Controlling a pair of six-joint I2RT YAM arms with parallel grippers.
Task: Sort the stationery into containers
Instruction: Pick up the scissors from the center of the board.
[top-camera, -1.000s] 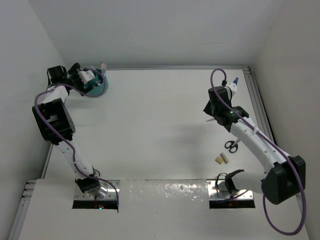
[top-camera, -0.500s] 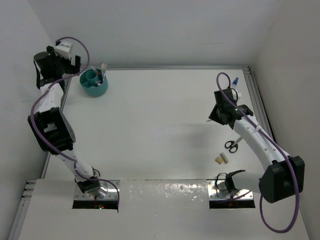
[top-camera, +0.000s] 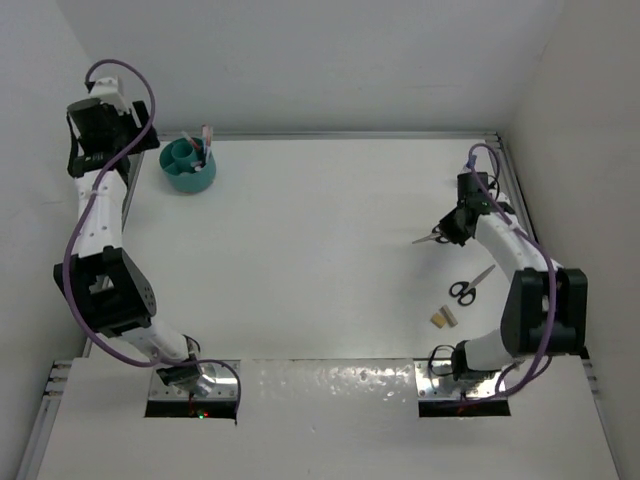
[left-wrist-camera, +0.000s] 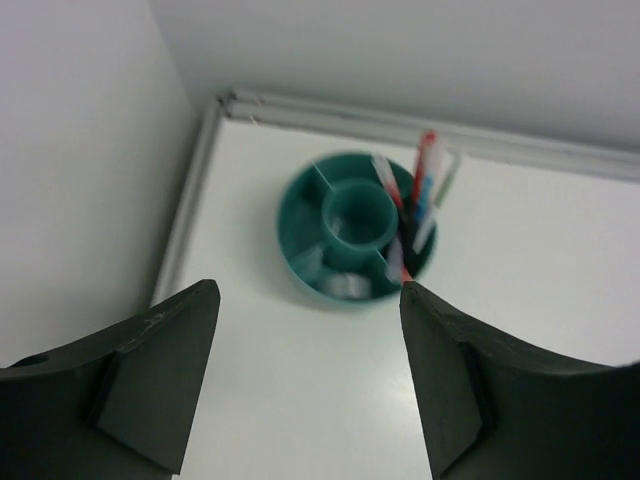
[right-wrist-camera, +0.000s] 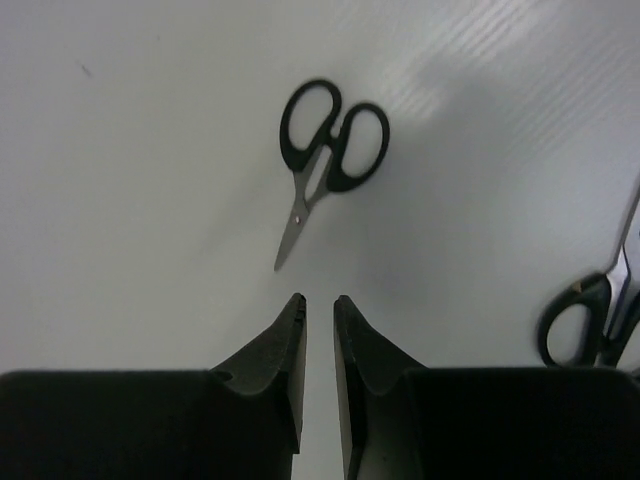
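The teal pot (top-camera: 190, 170) stands at the far left and holds thin pens (top-camera: 205, 140). My left gripper (top-camera: 112, 145) hangs raised to its left, open and empty. From the left wrist, the pot (left-wrist-camera: 300, 205) lies ahead of the wide-apart gripper (left-wrist-camera: 308, 290), with red and blue pens (left-wrist-camera: 422, 185) standing in it. On the right, black-handled scissors (top-camera: 470, 285) lie on the table. My right gripper (top-camera: 452, 232) hovers just beyond them. In the right wrist view the scissors (right-wrist-camera: 325, 150) lie ahead of the gripper (right-wrist-camera: 320, 298), which stands open by a narrow gap with nothing in it.
Another pair of scissors (right-wrist-camera: 590, 320) lies at the right wrist view's edge; its blade tip (top-camera: 425, 238) pokes out beside the right arm. Two tan blocks (top-camera: 443, 318) sit near the right base. Walls close the table at the back and sides.
My left gripper rose from the pot and drew back left, its jaws narrowing slightly. The right arm folded back to the right, its gripper sinking lower near the scissors.
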